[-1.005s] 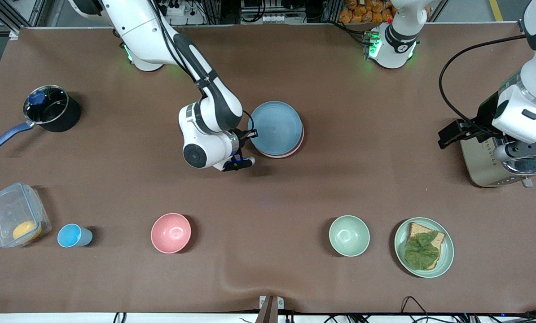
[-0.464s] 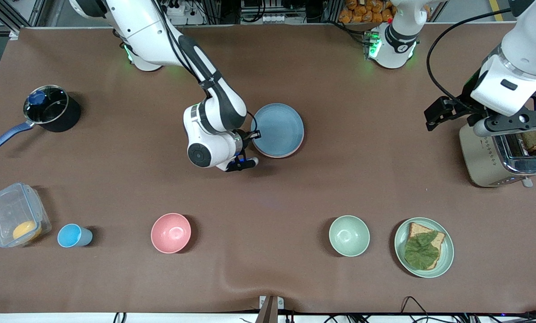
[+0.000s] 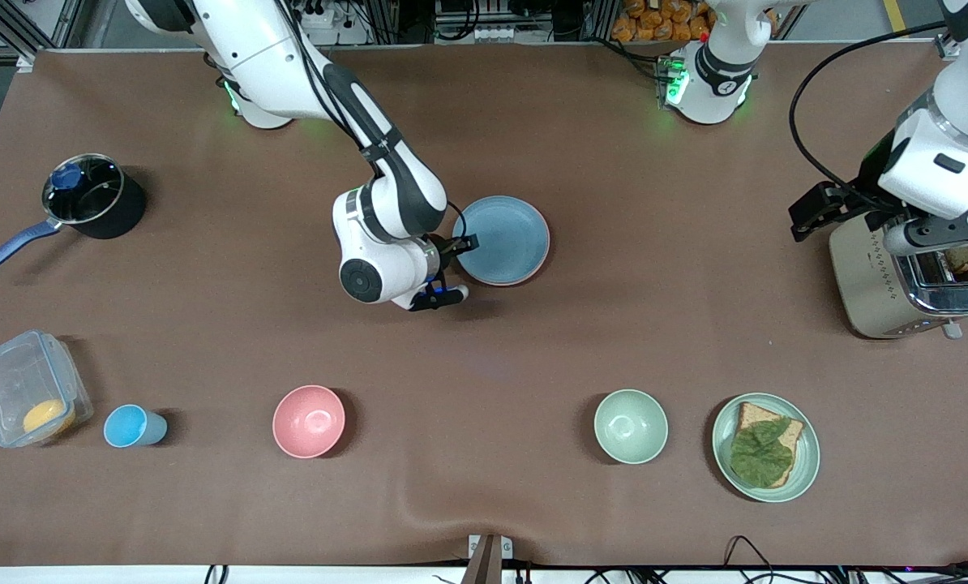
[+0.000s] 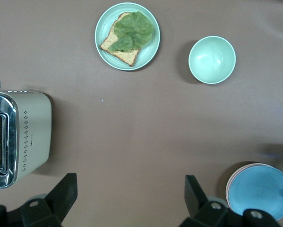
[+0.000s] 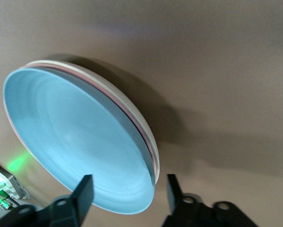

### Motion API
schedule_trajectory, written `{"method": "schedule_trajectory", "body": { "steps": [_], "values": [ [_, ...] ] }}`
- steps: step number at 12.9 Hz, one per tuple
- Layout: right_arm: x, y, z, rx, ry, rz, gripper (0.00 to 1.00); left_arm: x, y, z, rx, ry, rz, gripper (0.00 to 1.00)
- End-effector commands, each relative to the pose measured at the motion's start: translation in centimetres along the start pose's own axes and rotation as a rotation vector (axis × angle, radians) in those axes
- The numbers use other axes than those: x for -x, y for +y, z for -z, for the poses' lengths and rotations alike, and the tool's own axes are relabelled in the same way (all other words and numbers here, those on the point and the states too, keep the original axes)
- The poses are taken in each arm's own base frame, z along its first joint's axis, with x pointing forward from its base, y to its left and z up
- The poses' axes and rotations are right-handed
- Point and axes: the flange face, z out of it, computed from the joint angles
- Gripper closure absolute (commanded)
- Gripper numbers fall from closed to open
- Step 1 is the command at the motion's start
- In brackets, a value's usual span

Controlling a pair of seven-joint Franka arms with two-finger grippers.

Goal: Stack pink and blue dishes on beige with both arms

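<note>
Brown table [image 3: 614, 268]. Blue plate [image 3: 502, 240] tops pink plate [image 5: 148, 137] and beige plate [image 5: 132, 106] mid-table; right gripper [image 3: 460, 258], fingers spread, probably straddles its nine o'clock rim. Left gripper [image 4: 127, 201], spread, hangs over the toaster [image 3: 897, 280].

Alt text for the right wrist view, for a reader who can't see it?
The right end effector, fingers open, straddles the rim of a blue plate. That plate lies on a pink plate, which lies on a beige plate, all on the brown table.
</note>
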Motion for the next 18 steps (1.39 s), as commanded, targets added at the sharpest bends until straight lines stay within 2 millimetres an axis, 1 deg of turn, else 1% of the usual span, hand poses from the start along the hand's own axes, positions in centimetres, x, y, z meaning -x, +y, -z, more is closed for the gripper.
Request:
{"method": "schedule_trajectory", "body": {
  "steps": [1, 2, 4, 5, 6, 7, 8, 9, 10, 11, 12, 14, 16, 18],
  "values": [
    [-1.0, 0.5, 2.4, -0.041, 0.022, -0.007, 0.00, 0.3, -0.6, 0.2, 0.012, -0.016, -0.003, 0.00],
    [-1.3, 1.3, 3.5, -0.046, 0.029, -0.016, 0.00, 0.4, -0.5, 0.0, 0.032, -0.033, -0.001, 0.00],
    [-1.7, 3.5, 6.9, -0.076, 0.001, -0.037, 0.00, 0.3, -0.8, -0.2, 0.031, -0.041, 0.001, 0.00],
    [-1.9, 5.3, 9.3, -0.095, -0.026, -0.052, 0.00, 0.2, -1.2, -0.2, 0.030, -0.045, -0.021, 0.00],
    [-2.1, 7.0, 11.5, -0.093, -0.038, -0.062, 0.00, 0.1, -2.2, -0.3, 0.027, -0.050, -0.036, 0.00],
    [-2.2, 9.1, 13.3, -0.058, -0.044, -0.071, 0.00, 0.0, -2.8, -0.2, 0.026, -0.051, -0.052, 0.00],
    [-2.2, 11.1, 15.4, -0.024, -0.038, -0.080, 0.00, 0.1, -2.9, -0.1, 0.025, -0.053, -0.068, 0.00],
    [-1.8, 12.2, 17.5, 0.011, -0.041, -0.079, 0.00, 0.1, -3.3, 0.0, 0.024, -0.053, -0.066, 0.00],
    [-1.5, 13.7, 19.5, 0.041, -0.040, -0.089, 0.00, 0.1, -3.4, 0.0, 0.024, -0.054, -0.067, 0.00],
    [-1.3, 15.7, 22.2, 0.077, -0.017, -0.103, 0.00, 0.0, -3.8, 0.2, 0.024, -0.051, -0.088, 0.00],
    [-0.6, 17.1, 24.2, 0.107, -0.006, -0.116, 0.00, -0.3, -5.1, 0.1, 0.027, -0.052, -0.144, 0.00],
    [0.9, 18.9, 27.9, 0.164, 0.040, -0.133, 0.00, -0.5, -5.6, 0.1, 0.029, -0.052, -0.156, 0.00],
    [1.8, 20.1, 29.7, 0.257, 0.061, -0.143, 0.00, -0.4, -5.6, 0.3, 0.027, -0.047, -0.146, 0.00],
    [3.6, 19.9, 32.8, 0.357, 0.124, -0.141, 0.00, -0.3, -5.6, 0.1, 0.023, -0.064, -0.129, 0.00]
  ]
}}
